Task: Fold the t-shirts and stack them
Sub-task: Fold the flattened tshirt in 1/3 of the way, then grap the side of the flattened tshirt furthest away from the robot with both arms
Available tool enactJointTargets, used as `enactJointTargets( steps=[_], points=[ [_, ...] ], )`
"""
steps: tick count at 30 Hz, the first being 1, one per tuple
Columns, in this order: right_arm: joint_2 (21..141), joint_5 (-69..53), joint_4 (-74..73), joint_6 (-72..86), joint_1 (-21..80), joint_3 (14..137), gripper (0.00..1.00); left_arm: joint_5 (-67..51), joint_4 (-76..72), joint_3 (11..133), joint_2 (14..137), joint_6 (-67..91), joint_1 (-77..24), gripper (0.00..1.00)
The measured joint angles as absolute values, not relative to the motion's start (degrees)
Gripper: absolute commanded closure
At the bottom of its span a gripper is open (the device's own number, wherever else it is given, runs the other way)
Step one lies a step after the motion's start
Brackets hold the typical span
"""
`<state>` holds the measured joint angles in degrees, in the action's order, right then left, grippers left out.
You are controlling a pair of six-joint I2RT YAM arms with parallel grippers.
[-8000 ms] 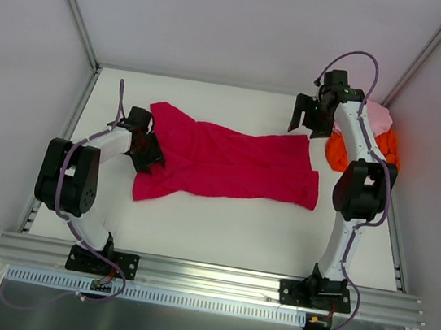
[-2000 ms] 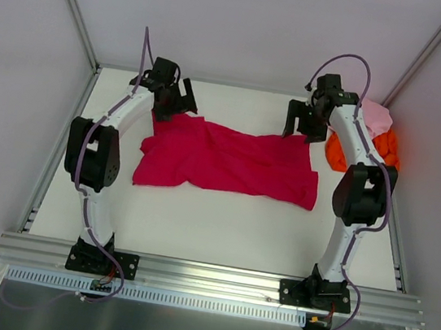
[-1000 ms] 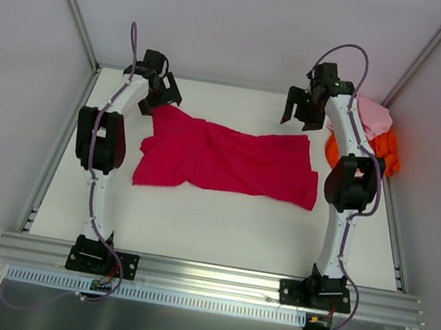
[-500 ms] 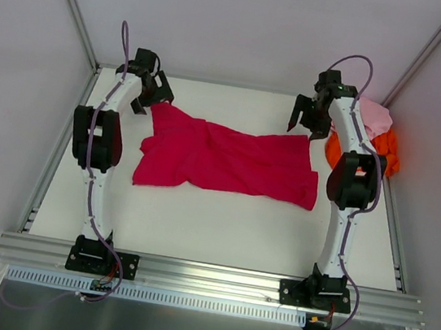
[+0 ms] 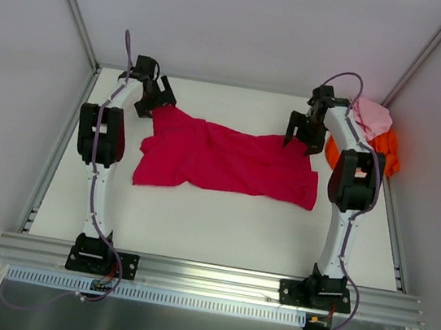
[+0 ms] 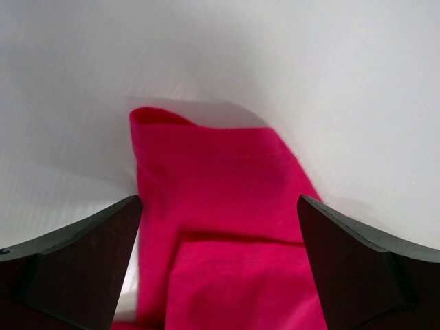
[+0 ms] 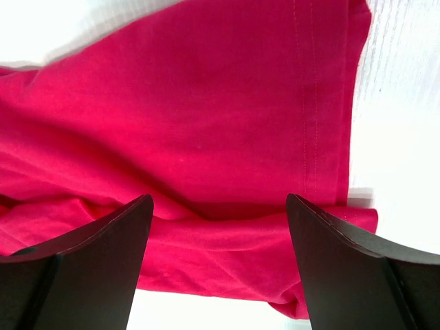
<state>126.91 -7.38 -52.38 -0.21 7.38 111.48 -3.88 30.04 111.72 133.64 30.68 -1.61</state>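
Locate the crimson t-shirt (image 5: 229, 162) across the middle of the table (image 5: 219, 230). It lies spread lengthwise and wrinkled, with folds bunched at the table's left side and a double-stitched hem toward the right. The pale pink t-shirt (image 5: 373, 117) and the orange t-shirt (image 5: 387, 151) sit crumpled together in the table's far right corner. Verify the left gripper (image 5: 156, 100) and the right gripper (image 5: 300, 141) over the table's far half. Both have their jaws spread above crimson cloth, pinching nothing.

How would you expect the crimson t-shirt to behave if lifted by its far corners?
Probably floppy: the crimson t-shirt lies in soft folds and wrinkles. Likely light, since the cloth looks thin. It should sag between lifted corners rather than hold its shape.
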Motion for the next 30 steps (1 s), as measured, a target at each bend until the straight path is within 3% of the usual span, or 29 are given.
enactJointTargets(
  steps=[13, 30],
  points=[
    [124.6, -8.3, -51.4, -1.1, 7.4, 113.5, 0.17, -7.2, 23.4, 116.5, 134.2, 31.4, -0.7, 0.01],
    [124.5, -8.3, -51.8, -1.0, 7.4, 116.5, 0.17, 1.8, 31.0, 119.5, 136.9, 32.4, -0.3, 0.01]
  ],
)
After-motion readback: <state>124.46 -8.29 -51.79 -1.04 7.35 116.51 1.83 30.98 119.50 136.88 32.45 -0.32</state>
